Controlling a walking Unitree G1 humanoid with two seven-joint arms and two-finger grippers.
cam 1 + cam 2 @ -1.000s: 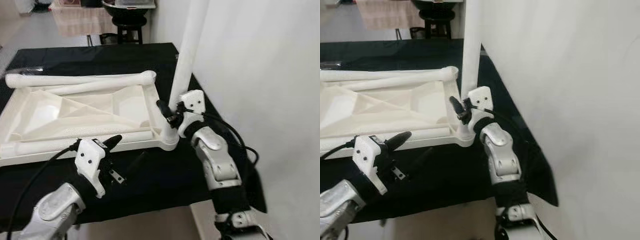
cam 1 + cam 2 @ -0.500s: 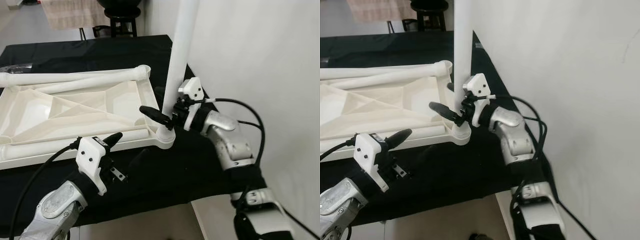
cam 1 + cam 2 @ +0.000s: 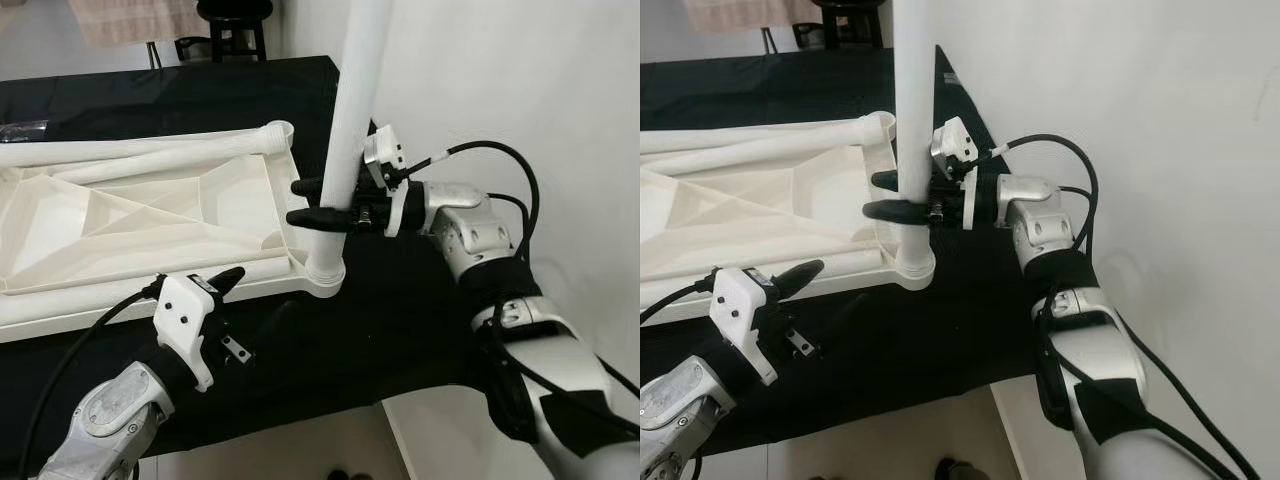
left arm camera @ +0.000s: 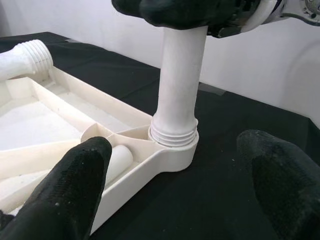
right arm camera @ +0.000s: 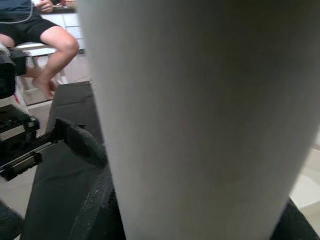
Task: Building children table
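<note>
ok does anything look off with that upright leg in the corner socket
Slightly. The upright leg leans a little instead of standing square to the tabletop, and threads are exposed above the corner socket, so it is not fully seated. The right gripper straddles the leg; the left gripper waits open nearby.

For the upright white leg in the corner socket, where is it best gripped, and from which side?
Grip the upright leg on its smooth round shaft a little above the threaded base, coming in level from the robot's right, much as the right gripper does now, one finger on either side. The tabletop lies on the other side, and the leg stands vertical, so level fingers straddle it squarely.
</note>
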